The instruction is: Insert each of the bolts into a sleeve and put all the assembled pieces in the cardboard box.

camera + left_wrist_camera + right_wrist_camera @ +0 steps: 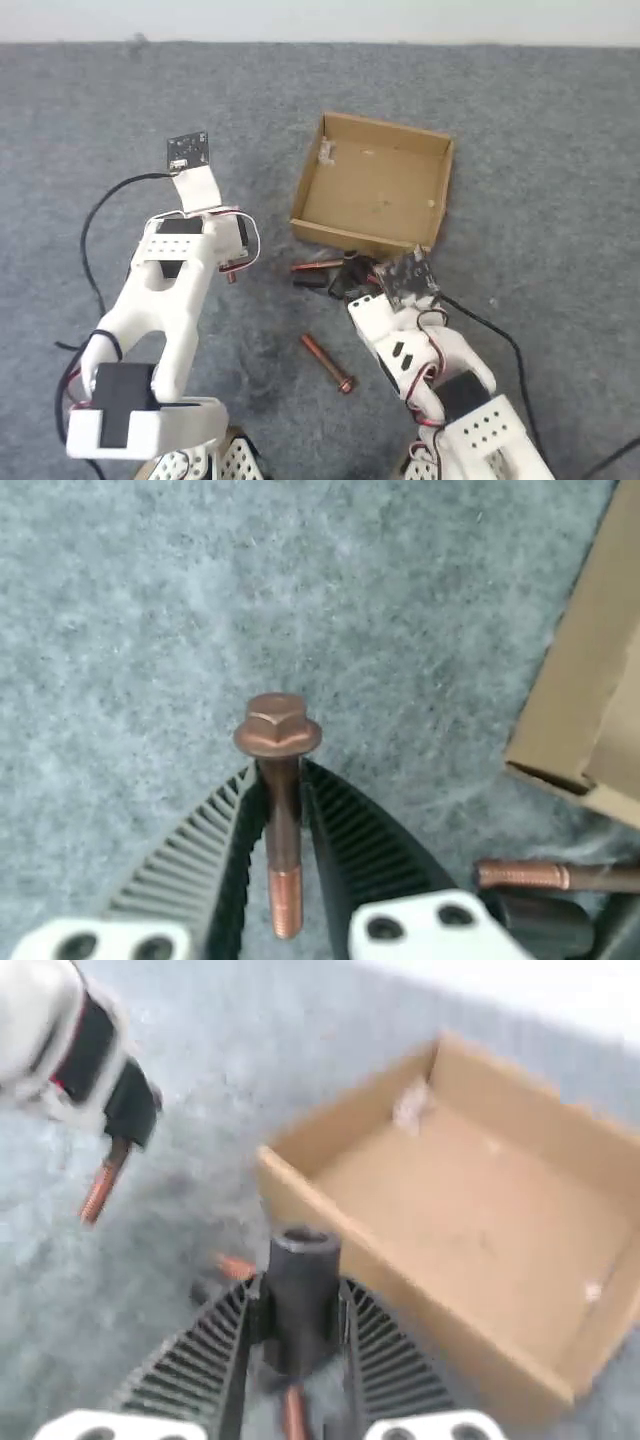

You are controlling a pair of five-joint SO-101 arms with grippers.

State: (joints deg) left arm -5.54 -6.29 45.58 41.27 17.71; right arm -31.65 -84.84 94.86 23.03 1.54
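The loose bolt (327,362) lies on the carpet (520,120) at lower centre of the high view. Up and left of it, the left gripper (280,772) is clamped on the held bolt (278,736) by its shank, the head just past the fingertips. At mid-frame the right gripper (300,1288) is closed round a black sleeve (303,1260), its bore open. To mate them well, I judge both axes should line up first — then the threaded end eased in without side force. A third bolt (318,266) lies before the box (305,185) at upper centre — best not nudged.
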